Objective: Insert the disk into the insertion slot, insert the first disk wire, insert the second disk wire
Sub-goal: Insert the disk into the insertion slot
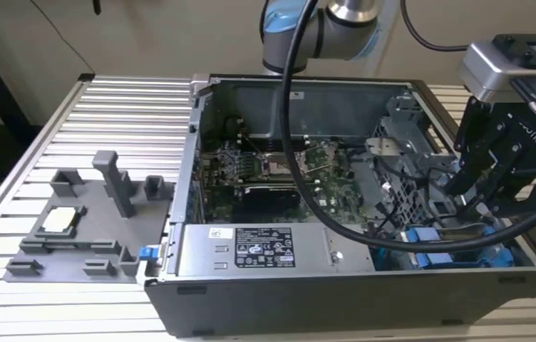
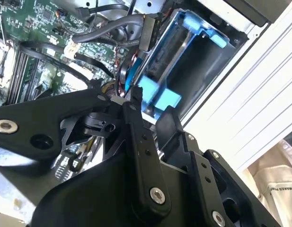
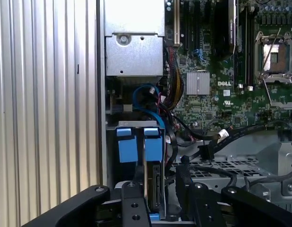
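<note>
exterior view, from its left: a grey fixture tray (image 1: 97, 214) sits on the slatted table (image 1: 106, 107), well apart from the work and not in use. centre: the open computer case (image 1: 344, 303) has its open side up, so the motherboard (image 1: 278, 171) faces up and the arm can reach in from above. the grey power box (image 1: 202, 249) with the sticker sits against the near wall. the arm's thick black hose (image 1: 294, 107) drapes across the opening.

exterior view's right: the disk (image 1: 450, 258), known by its blue carrier, sits low in the case corner, and the gripper (image 1: 467, 208) hangs directly over it. in the second wrist view the disk (image 2: 157, 94) lies within the insertion slot (image 2: 209, 64). judgement: seated or near it; full depth cannot be confirmed. the fingers (image 2: 136, 132) stand apart, with nothing clamped between them that i can make out. in the first wrist view the disk's (image 3: 155, 184) connector edge faces outward and looks bare. a black plug (image 3: 205, 152) on its wire lies loose near the bay. judgement: neither wire is in.
</note>
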`<act>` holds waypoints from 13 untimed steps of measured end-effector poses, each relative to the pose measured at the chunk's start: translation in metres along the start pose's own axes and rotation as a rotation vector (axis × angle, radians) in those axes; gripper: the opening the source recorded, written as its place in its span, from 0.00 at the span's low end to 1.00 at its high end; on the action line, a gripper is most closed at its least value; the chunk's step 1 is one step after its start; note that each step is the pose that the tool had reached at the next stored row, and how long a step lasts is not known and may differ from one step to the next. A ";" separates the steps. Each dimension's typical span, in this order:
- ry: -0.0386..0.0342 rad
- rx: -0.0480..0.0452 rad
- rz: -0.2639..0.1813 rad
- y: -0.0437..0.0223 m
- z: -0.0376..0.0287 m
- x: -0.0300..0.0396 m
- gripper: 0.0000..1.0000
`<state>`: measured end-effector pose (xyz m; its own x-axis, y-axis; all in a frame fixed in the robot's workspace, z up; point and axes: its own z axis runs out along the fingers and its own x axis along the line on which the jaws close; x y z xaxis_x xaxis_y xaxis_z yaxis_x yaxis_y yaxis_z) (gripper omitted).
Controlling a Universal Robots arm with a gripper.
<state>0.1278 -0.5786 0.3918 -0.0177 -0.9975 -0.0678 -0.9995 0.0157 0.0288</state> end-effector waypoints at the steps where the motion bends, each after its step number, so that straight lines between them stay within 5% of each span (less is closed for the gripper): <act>1: 0.0000 -0.0001 0.000 0.0000 0.0000 0.0000 0.40; 10: -0.0005 0.0005 0.000 0.0001 -0.0047 -0.0005 0.40; 11: -0.0004 0.0064 0.000 0.0002 -0.0048 -0.0007 0.40; 13: -0.0008 0.0377 -0.003 0.0007 -0.0048 -0.0012 0.40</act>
<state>0.1272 -0.5778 0.3966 -0.0151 -0.9975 -0.0686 -0.9998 0.0157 -0.0090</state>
